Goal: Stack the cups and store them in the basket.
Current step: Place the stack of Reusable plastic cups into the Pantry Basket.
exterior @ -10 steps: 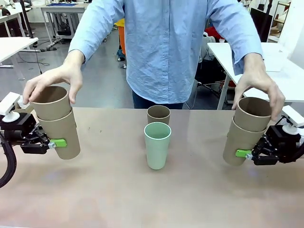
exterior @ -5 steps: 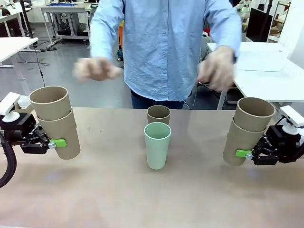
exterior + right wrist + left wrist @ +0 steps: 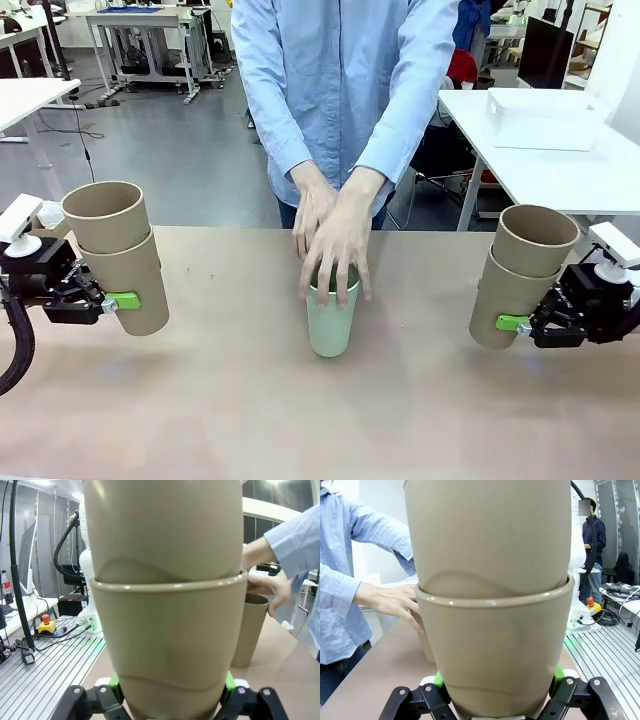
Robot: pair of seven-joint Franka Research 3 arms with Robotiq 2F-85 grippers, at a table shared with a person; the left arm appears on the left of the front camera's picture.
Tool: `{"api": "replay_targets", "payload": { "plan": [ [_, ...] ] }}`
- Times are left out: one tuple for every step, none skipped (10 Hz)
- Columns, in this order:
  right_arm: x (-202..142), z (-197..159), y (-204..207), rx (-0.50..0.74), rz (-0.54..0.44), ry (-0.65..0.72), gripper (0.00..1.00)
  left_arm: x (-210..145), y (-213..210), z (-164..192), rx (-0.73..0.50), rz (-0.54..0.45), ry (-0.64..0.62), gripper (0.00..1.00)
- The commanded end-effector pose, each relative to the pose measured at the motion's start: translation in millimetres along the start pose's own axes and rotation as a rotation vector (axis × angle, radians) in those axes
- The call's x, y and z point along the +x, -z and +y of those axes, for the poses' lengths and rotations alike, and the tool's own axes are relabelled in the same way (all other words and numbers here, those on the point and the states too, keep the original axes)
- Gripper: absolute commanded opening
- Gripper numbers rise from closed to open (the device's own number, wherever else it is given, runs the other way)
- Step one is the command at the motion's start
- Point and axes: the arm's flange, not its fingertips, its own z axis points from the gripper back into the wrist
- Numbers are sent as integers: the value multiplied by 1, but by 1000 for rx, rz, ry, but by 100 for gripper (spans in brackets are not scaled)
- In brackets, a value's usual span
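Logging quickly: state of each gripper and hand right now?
Left gripper: shut on left tan stack.
Right gripper: shut on right tan stack.
Person's hands: atop mint green cup, grip unclear.

No text, label, brand, number or sign could be read in any of the views
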Motion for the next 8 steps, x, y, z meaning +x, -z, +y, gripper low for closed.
{"api": "replay_targets", "payload": {
  "plan": [
    [3, -3, 2, -18, -8, -9, 83, 2, 0, 0, -2, -4, 9, 85],
    [3, -3, 2, -18, -8, -9, 83, 2, 0, 0, -2, -4, 9, 85],
    [3, -3, 2, -18, -8, -9, 83, 2, 0, 0, -2, -4, 9, 85],
    [3, -3, 2, -18, -8, -9, 83, 2, 0, 0, -2, -4, 9, 85],
    [3, -3, 2, -18, -8, -9, 83, 2, 0, 0, -2, -4, 9, 85],
    [3, -3, 2, -18, -8, -9, 83, 2, 0, 0, -2, -4, 9, 85],
    [3, -3, 2, -18, -8, -9, 83, 2, 0, 0, -2, -4, 9, 85],
    [3, -3, 2, -18, -8, -9, 83, 2, 0, 0, -2, -4, 9, 85]
  ]
}}
